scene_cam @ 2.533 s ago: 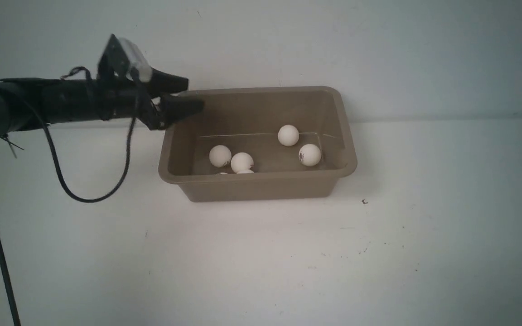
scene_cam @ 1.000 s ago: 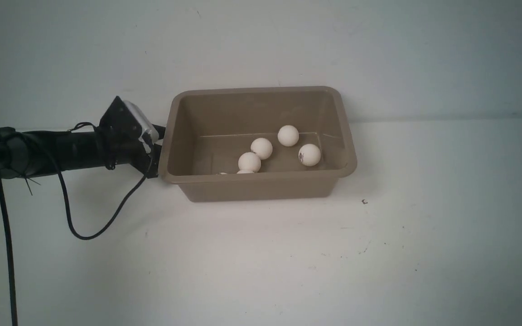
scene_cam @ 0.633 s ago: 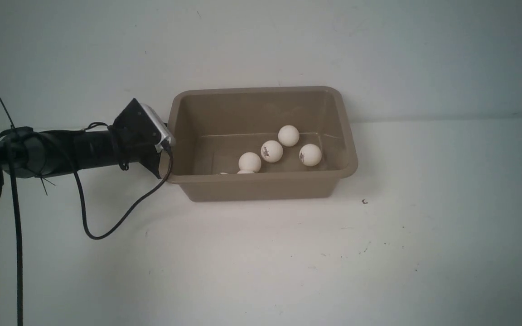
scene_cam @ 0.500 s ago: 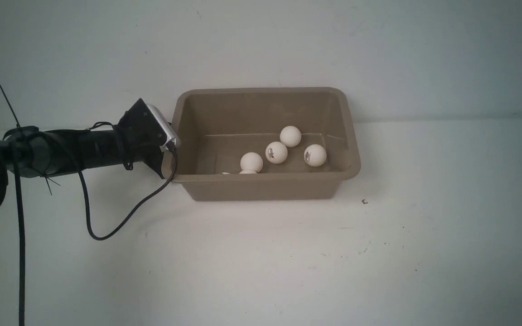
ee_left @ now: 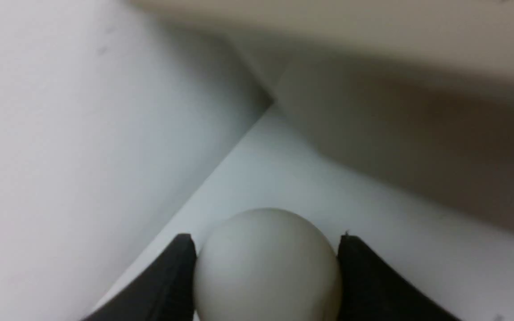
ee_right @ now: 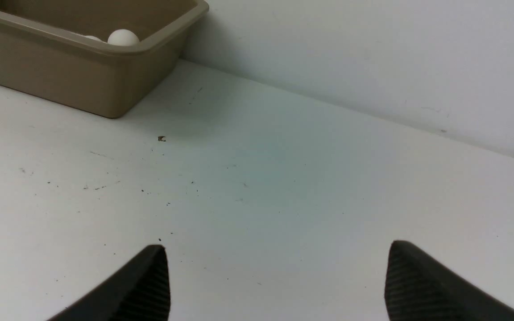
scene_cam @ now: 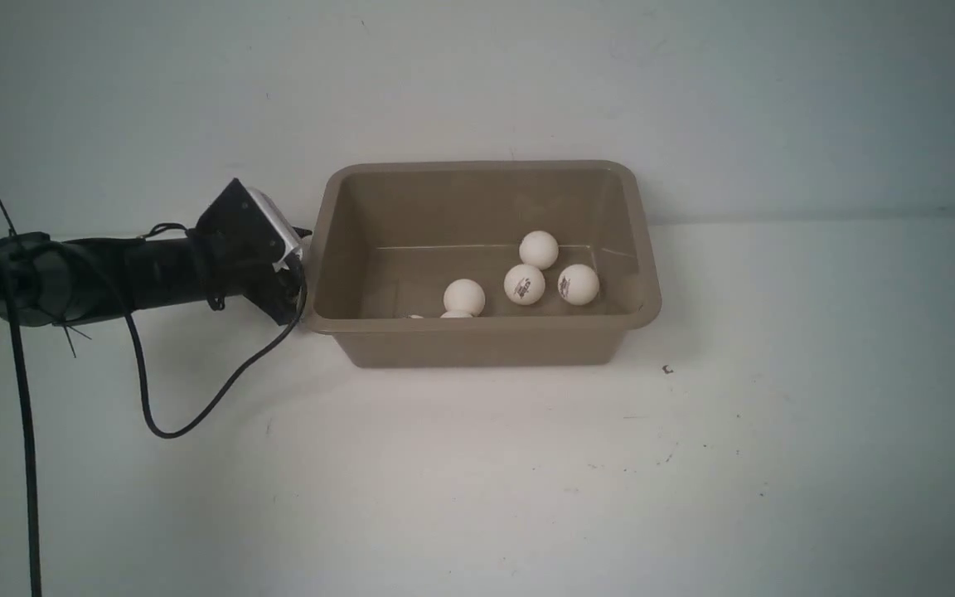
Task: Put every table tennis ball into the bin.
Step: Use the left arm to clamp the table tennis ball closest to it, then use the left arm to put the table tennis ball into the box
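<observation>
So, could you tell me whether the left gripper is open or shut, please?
Shut on a table tennis ball: the left gripper has both jaws pressed against its sides, beside the bin.

Black left arm [scene_cam: 113, 278], looping black cable [scene_cam: 196, 398].

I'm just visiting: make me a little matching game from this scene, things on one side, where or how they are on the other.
Things:
1. left hand
2. right hand
3. bin
4. ball with a dark logo

States:
A. open over the bare table
B. inside the bin
C. closed on a white ball
D. standing on the table by the wall

Pairs: 1-C, 2-A, 3-D, 4-B
</observation>
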Tool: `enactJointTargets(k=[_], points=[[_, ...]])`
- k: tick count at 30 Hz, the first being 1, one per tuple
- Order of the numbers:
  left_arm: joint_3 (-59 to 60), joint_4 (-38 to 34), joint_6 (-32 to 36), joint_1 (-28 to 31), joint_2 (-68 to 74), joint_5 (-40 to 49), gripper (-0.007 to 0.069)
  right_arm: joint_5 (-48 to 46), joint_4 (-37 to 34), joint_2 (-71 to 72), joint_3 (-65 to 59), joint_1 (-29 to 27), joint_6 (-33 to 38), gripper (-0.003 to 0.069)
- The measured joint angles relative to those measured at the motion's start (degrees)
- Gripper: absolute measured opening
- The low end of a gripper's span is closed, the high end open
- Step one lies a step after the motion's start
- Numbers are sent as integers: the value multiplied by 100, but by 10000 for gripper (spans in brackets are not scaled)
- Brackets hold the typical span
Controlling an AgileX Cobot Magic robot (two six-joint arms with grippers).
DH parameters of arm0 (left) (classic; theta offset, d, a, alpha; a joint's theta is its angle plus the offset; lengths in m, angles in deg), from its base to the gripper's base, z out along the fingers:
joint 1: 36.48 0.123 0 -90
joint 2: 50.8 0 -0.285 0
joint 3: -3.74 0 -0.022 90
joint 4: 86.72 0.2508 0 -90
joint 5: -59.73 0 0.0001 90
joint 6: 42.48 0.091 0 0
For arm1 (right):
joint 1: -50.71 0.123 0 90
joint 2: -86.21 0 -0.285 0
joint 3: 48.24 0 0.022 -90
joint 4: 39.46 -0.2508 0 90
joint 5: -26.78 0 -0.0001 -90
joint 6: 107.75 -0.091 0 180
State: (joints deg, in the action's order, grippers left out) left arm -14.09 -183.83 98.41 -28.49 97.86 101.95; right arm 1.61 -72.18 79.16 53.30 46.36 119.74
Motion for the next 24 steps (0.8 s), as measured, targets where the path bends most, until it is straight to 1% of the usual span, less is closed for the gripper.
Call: enactJointTargets(k=[2,4,7,9,12,16,19,24], points=[[0,7,-50,115,-32,46,353,0,0,0,0,0,0,589],[0,14,-184,284,-82,292,353,0,0,0,0,0,0,589],[0,19,-455,503,-155,1036,353,0,0,0,0,0,0,589],[0,37,-614,662,-230,1815,353,0,0,0,0,0,0,589],[0,50,-785,697,-349,2218,353,0,0,0,0,0,0,589],[0,61,-982,576,-537,2365,353,0,0,0,0,0,0,589],[0,61,-1023,359,-599,2369,353,0,0,0,0,0,0,589],[0,197,-1023,-246,-599,2369,353,0,0,0,0,0,0,589]])
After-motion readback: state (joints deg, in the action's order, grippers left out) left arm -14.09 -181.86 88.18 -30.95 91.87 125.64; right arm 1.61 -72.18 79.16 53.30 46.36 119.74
